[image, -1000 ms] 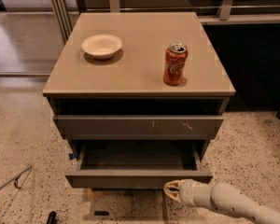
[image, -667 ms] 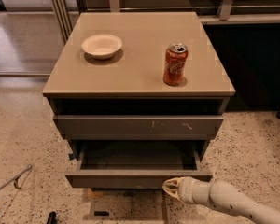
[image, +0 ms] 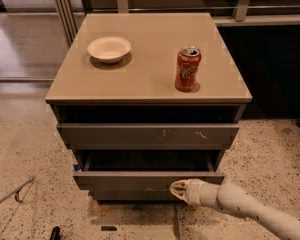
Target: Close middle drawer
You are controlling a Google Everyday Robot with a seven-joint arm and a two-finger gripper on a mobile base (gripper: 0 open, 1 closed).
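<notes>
Camera view is looking down on a tan-topped cabinet (image: 150, 86) that is standing on a speckled floor (image: 25, 149). On the left of the top a pale bowl (image: 109, 49) is sitting. Well apart to its right, a red soda can (image: 188, 69) is standing upright. Below the scratched upper drawer front (image: 147, 134), the middle drawer (image: 130, 180) is hanging pulled out toward the near side. Rigid and handleless, it is likely running on rails and asking only for a flat, square push on its plain front, ideally near the centre so it is not skewing. The gripper (image: 179, 189) is sitting right of centre against or just beside that front, and it is closed.
</notes>
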